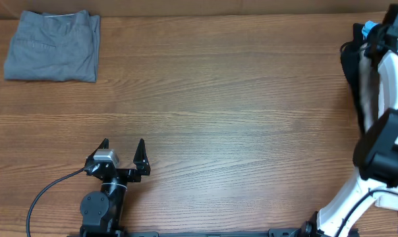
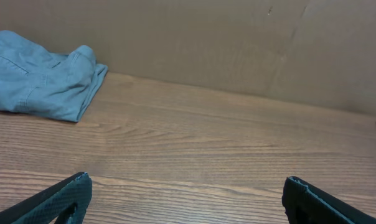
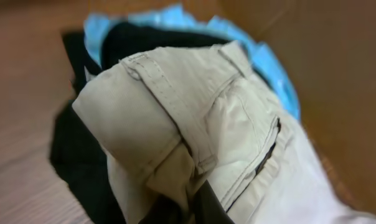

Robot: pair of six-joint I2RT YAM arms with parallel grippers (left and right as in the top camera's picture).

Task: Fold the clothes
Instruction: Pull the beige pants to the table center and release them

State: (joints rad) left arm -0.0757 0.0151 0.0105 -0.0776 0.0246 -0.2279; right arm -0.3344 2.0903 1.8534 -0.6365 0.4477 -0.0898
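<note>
Light beige khaki shorts [image 3: 194,106] fill the right wrist view, bunched up, with waistband and pocket seam showing. My right gripper [image 3: 191,208] is shut on a fold of them at the bottom of that view; its dark fingers are mostly hidden by the cloth. A black garment [image 3: 76,162] lies under and behind the shorts, at the table's far right edge [image 1: 350,66]. Folded grey shorts [image 1: 54,46] lie at the far left corner and also show in the left wrist view [image 2: 38,78]. My left gripper [image 1: 123,143] is open and empty near the front edge, over bare wood [image 2: 185,193].
A light blue item [image 3: 266,59] lies behind the black garment, seen at the top right in the overhead view [image 1: 369,27]. The right arm [image 1: 383,141] stands at the right edge. A brown cardboard wall [image 2: 238,43] runs along the table's far side.
</note>
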